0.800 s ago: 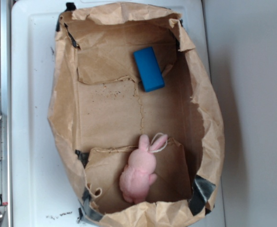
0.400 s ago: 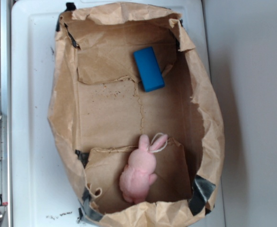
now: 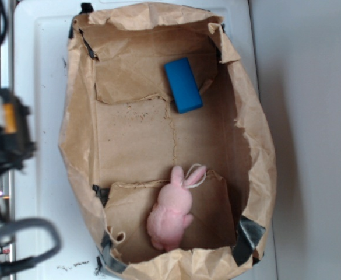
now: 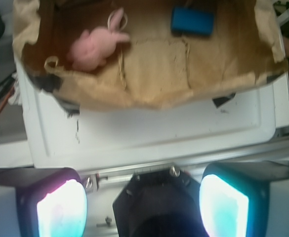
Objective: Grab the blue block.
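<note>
The blue block lies flat on the brown paper floor at the far end of the paper-lined box, tilted slightly. In the wrist view the blue block sits at the top right, far beyond my gripper. The gripper is open, its two lit pads wide apart with nothing between them. It hovers outside the box, over the white surface's edge and the metal rail. In the exterior view my arm is a blur at the left edge.
A pink plush bunny lies at the box's near end, seen top left in the wrist view as the bunny. Crumpled paper walls rise around the box. The box rests on a white surface.
My arm has swung into the exterior view at the left edge, where only the rail showed before. Block and bunny have not moved.
</note>
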You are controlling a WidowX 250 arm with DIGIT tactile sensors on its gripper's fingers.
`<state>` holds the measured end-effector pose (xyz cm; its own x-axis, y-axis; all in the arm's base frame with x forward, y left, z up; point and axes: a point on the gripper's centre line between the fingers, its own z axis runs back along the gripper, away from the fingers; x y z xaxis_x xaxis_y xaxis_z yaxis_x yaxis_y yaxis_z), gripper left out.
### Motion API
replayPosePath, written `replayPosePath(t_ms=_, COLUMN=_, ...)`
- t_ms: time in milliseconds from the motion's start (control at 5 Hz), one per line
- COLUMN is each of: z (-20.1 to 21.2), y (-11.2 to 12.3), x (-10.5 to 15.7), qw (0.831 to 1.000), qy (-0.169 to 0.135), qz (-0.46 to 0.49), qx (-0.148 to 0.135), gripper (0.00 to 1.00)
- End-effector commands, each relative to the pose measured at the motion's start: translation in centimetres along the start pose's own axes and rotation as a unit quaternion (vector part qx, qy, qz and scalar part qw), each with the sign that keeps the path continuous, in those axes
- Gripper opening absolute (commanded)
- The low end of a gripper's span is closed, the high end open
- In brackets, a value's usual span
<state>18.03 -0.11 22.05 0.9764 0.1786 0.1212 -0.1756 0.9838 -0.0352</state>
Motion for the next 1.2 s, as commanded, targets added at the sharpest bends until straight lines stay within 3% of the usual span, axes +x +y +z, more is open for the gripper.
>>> replayPosePath(t_ms=0, z=-3.0, y=2.6, x=5.4, qw=0.991, qy=-0.049, qz=0.123, qx=0.013, gripper=1.00)
replayPosePath(t_ms=600, z=-5.8, y=4.2, x=7.6, qw=0.967, qy=-0.066, qz=0.247, qx=-0.019, gripper=1.00)
replayPosePath(t_ms=800, z=-6.8, y=4.8, x=7.8, qw=0.979, qy=-0.065, qz=0.195, qx=0.004, gripper=1.00)
replayPosePath(t_ms=1000, z=-8.0, y=5.5, x=8.4, qw=0.992, qy=-0.088, qz=0.088, qx=0.030, gripper=1.00)
